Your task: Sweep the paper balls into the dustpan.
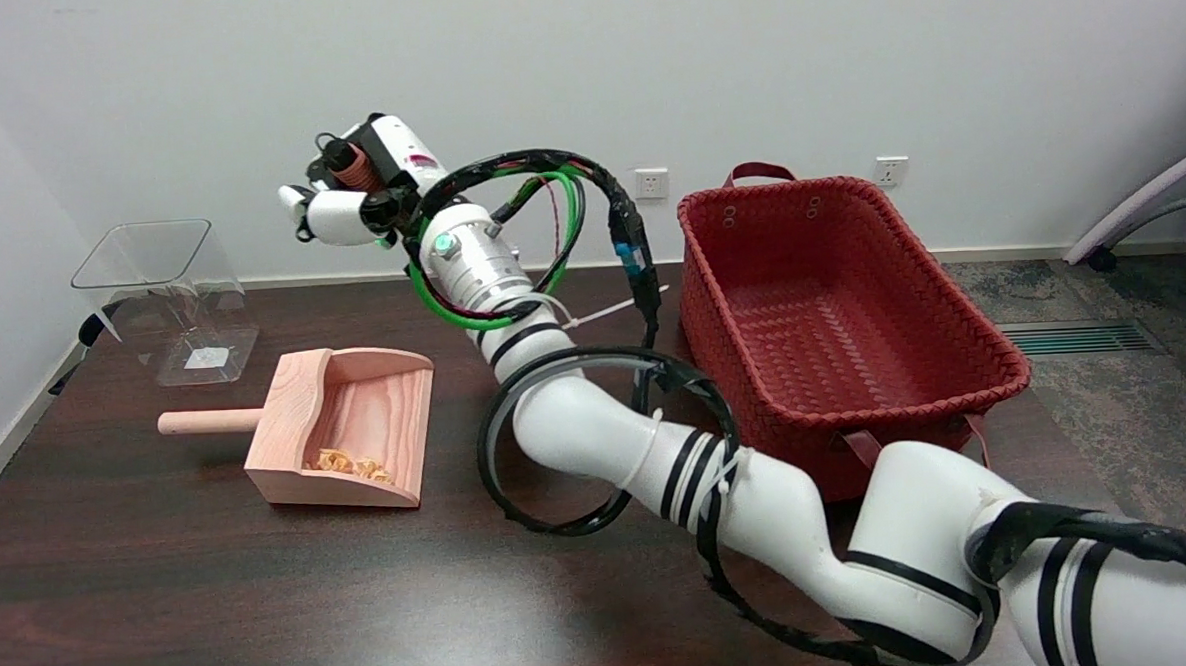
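The paper balls (351, 465), small crumpled yellowish scraps, are seen lying inside the dustpan (351, 404), gathered against its near wall at the lower edge of the scoop. The dustpan is made of pale wood and is set flat on the dark table (214, 590), left of centre, with its round handle pointed toward the picture's left. Well above it and apart from it, the right hand (356, 188) is held in the air in front of the wall (582, 73), raised at the end of the right arm (658, 450), which is stretched in from the lower right and wrapped with black cable loops and green wires. The hand is turned partly away from the camera; its fingers appear curled inward, but whether they are closed on anything cannot be told. A clear plastic container (166, 297) is placed behind the dustpan, near the table's far left corner. A red woven basket (832, 313) with dark red handles is placed on the right side of the table, just beside the arm. Two sockets are mounted on the wall behind the basket.
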`<state>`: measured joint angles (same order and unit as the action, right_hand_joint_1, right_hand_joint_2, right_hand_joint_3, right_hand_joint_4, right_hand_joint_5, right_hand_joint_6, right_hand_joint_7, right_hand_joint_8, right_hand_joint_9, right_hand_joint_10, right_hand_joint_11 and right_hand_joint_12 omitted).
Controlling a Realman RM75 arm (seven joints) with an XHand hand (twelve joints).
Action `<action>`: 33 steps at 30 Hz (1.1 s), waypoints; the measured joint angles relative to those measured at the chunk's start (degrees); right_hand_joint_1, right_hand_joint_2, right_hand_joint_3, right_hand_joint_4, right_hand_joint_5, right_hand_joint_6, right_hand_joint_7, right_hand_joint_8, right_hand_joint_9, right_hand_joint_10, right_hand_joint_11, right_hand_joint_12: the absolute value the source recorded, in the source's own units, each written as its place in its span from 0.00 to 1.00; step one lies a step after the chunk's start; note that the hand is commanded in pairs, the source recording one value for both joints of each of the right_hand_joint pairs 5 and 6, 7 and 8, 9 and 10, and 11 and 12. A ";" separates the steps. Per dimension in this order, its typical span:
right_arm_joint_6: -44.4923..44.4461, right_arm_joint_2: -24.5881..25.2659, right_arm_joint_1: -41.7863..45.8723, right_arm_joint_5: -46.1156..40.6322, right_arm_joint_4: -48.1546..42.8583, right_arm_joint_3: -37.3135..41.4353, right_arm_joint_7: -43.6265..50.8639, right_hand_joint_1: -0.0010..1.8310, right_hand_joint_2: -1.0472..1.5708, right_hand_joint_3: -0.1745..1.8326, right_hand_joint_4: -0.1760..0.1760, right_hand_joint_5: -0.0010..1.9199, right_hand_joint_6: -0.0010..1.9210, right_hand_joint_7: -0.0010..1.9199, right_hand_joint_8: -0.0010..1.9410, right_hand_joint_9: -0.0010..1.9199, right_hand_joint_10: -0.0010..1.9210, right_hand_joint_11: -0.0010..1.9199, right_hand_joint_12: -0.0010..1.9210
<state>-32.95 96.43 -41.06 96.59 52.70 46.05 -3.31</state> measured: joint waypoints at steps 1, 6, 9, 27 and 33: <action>0.10 -0.37 -0.27 0.18 -0.54 -0.09 -0.26 0.73 0.80 0.40 0.50 1.00 1.00 1.00 0.99 1.00 1.00 1.00 1.00; 0.09 -1.78 -1.72 0.78 -4.09 -0.86 -2.06 0.72 0.79 0.41 0.50 1.00 1.00 1.00 0.99 1.00 1.00 1.00 1.00; -0.41 -2.40 -2.59 1.05 -6.60 -1.53 -3.64 0.72 0.79 0.41 0.50 1.00 1.00 1.00 0.99 1.00 1.00 1.00 1.00; -4.14 -3.98 -4.83 1.93 -18.46 -3.97 -11.46 0.72 0.78 0.44 0.50 1.00 1.00 1.00 0.99 1.00 1.00 1.00 1.00; -4.58 -4.09 -4.34 1.06 -19.42 -4.14 -12.71 0.72 0.78 0.45 0.50 1.00 1.00 1.00 0.99 1.00 1.00 1.00 1.00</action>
<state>-37.53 92.34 -45.41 97.65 33.28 41.91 -16.01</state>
